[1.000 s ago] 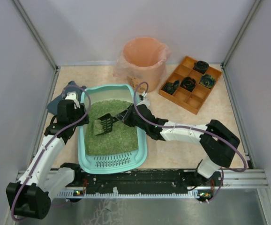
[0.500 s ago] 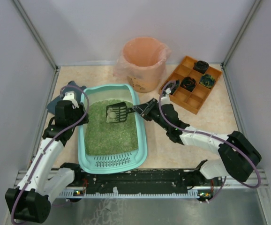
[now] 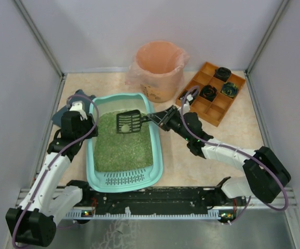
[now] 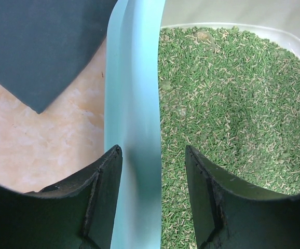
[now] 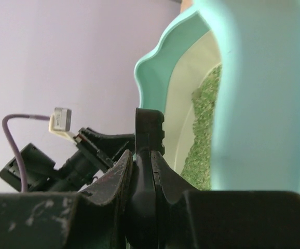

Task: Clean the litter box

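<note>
**Litter box, large rounded-rectangular teal plastic tray, with scoop raised over its far end**

The litter box [image 3: 124,179] lies lengthwise on the pale tabletop [image 3: 243,129], its perforated slotted ledge nearest the arm bases and green granular litter [image 3: 121,148] filling the rest. A dark slotted plastic scoop [image 3: 129,123] is held above the box's far end, with a small pale lump [image 3: 124,126] on its blade and its handle crossing the box's right rim. The right gripper [image 3: 159,118] is clamped tight on that handle, just outside the rim. The left gripper [image 4: 152,150] sits astride the box's left rim, jaws parted about halfway and holding nothing. A dark blue-grey flat sheet [image 4: 41,46] lies just left of that rim. A peach-lined round bin [image 3: 160,67] stands beyond the box's far end, and an orange compartmented tray [image 3: 210,93] lies to the far right.
</note>
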Robot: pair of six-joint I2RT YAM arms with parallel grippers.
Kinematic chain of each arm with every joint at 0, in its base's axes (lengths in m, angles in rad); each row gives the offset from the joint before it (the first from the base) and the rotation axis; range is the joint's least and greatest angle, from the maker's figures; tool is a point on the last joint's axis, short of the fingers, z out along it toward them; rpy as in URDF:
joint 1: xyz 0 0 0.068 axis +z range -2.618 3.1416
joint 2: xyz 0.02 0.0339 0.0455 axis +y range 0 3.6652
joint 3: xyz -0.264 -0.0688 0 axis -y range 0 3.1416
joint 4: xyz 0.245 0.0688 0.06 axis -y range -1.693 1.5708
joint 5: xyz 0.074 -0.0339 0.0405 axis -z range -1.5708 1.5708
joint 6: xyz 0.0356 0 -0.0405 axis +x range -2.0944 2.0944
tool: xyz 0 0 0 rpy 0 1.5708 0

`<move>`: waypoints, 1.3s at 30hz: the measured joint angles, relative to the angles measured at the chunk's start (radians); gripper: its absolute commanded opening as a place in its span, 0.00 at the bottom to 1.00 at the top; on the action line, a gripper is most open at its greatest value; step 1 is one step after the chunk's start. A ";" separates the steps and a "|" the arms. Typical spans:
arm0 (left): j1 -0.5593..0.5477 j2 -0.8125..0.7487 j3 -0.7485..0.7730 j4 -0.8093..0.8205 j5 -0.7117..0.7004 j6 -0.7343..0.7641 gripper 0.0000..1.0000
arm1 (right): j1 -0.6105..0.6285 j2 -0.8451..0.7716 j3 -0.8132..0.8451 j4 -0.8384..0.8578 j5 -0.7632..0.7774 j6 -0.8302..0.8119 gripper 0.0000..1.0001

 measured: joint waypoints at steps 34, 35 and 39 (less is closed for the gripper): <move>0.000 0.011 0.000 0.000 0.001 0.004 0.57 | -0.005 0.030 0.030 -0.080 -0.064 0.003 0.00; 0.000 0.011 0.000 0.000 0.003 0.004 0.57 | 0.002 0.039 0.038 -0.081 -0.080 -0.002 0.00; 0.000 0.016 0.000 -0.001 0.013 0.008 0.57 | 0.006 0.062 0.045 -0.075 -0.114 -0.001 0.00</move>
